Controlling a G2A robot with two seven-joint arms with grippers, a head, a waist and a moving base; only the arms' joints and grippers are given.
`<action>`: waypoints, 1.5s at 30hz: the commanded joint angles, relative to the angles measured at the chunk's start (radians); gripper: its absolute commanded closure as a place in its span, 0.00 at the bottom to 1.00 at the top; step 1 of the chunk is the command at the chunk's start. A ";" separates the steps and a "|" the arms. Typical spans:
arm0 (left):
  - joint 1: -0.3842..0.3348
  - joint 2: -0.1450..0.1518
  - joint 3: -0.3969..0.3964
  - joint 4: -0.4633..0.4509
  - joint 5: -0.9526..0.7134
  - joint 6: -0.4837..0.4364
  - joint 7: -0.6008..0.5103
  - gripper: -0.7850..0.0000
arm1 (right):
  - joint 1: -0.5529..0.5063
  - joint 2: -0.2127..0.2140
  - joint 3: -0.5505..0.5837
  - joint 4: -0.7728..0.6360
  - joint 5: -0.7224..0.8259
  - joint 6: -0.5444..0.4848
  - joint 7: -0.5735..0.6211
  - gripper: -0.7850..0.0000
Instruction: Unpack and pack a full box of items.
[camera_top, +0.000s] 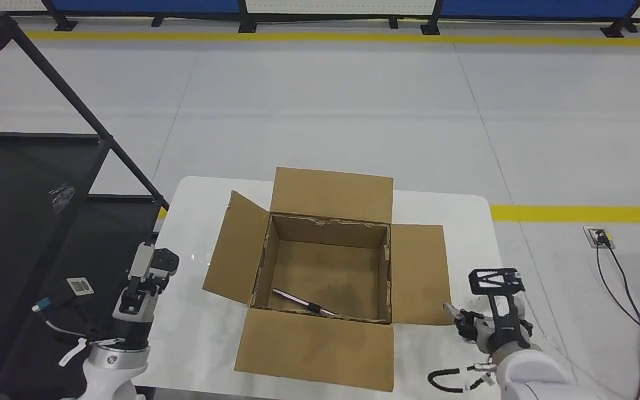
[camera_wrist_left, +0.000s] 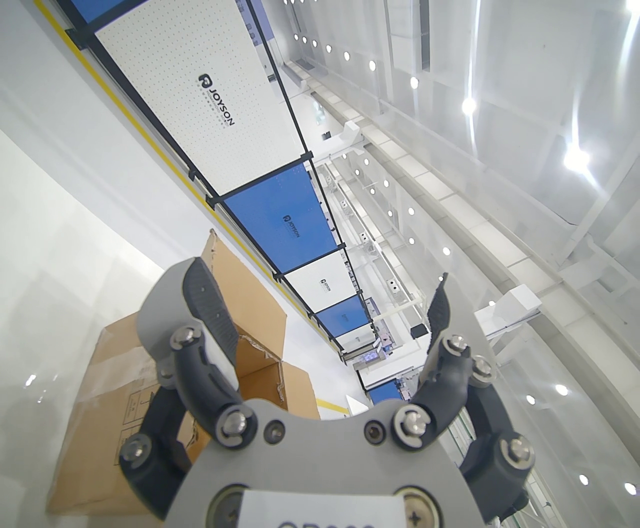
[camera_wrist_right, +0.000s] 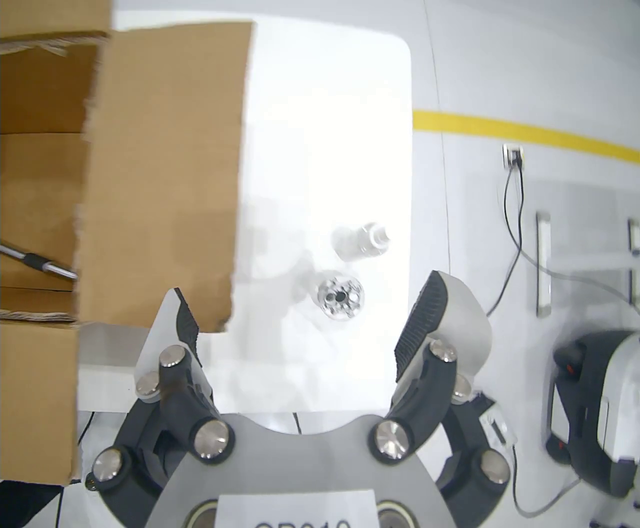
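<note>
An open cardboard box (camera_top: 325, 280) stands in the middle of the white table (camera_top: 455, 215) with all its flaps folded outward. A silver and black pen (camera_top: 305, 302) lies on the box floor near the front wall; its end (camera_wrist_right: 40, 262) shows past the right flap (camera_wrist_right: 165, 170). My left gripper (camera_top: 152, 262) is at the table's left edge beside the box (camera_wrist_left: 115, 400). It is tilted upward, open (camera_wrist_left: 320, 280) and holds nothing. My right gripper (camera_top: 495, 282) hangs open (camera_wrist_right: 306, 292) and empty over the table's right front corner, just off the right flap.
A black frame with dark netting (camera_top: 50, 200) stands left of the table. On the floor to the right are a yellow line (camera_top: 565, 213), a socket with a cable (camera_top: 597, 237) and a black and white machine (camera_wrist_right: 600, 400). A clear bottle and another clear item stand on the table right of the box.
</note>
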 joint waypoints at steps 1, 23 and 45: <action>-0.002 0.000 -0.013 0.008 -0.011 0.000 0.002 0.00 | 0.051 -0.003 -0.052 0.002 -0.010 -0.046 0.003 0.00; -0.006 0.008 -0.097 0.084 -0.158 -0.012 -0.085 0.00 | 1.033 -0.198 -0.665 0.797 0.445 -0.354 0.221 0.00; -0.102 0.025 -0.140 0.151 -0.259 0.115 -0.174 0.00 | 1.307 -0.577 -1.097 1.704 0.740 -0.613 0.017 0.00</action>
